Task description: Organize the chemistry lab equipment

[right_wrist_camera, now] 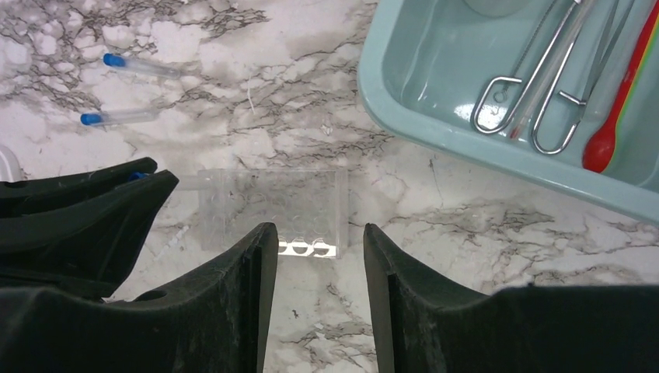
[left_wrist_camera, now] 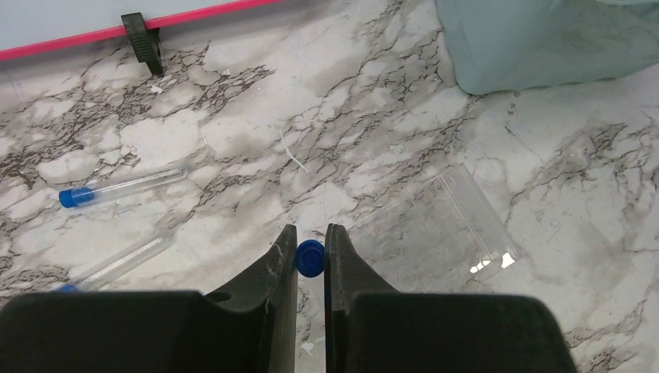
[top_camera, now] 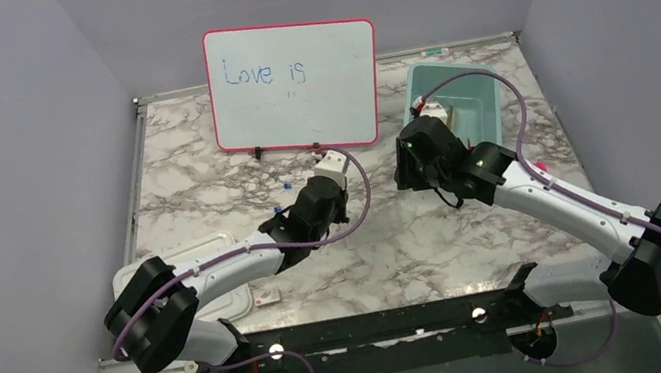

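Whiteboard [top_camera: 294,81] "Love is", left pincer [left_wrist_camera: 311,235] gripping tube [left_wrist_camera: 310,259]

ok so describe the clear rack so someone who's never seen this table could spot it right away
Find the teal bin at the table's back right. On the marble just off its near-left side lies the clear rack. It is a broad, see-through rectangular piece, almost invisible against the veining, unlike the slim blue-capped tubes further left.

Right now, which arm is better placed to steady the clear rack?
Right. The right tool is open and hovers at the near edge of the rack. The left tool is shut on a tube, so it is occupied.
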You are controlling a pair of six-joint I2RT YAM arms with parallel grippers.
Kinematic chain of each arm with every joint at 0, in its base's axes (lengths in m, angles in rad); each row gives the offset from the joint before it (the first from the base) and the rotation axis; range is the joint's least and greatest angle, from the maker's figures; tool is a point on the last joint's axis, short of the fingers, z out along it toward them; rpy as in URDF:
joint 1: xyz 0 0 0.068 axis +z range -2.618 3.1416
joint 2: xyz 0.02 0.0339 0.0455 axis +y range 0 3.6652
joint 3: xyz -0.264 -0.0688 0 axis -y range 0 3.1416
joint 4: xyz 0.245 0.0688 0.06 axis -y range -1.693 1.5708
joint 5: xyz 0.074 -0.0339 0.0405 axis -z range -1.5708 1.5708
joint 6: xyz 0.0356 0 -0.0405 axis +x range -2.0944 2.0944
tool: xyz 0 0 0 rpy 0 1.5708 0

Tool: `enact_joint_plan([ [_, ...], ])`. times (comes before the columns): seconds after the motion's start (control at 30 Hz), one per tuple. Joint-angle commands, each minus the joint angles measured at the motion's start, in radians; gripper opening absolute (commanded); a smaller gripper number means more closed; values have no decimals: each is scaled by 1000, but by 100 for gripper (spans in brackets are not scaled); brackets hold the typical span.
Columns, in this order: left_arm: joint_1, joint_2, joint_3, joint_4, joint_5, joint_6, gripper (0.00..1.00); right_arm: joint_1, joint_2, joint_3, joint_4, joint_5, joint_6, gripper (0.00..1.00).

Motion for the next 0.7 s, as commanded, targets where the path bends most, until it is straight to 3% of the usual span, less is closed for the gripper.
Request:
enact_joint_plan([
  [0.0,-24,17,-24,96,-64,28,9,-4,-50,-43,16,9,30,50],
  [0.67,-107,81,-128,246,-178,70,12,-4,-67,-114,27,24,46,50],
])
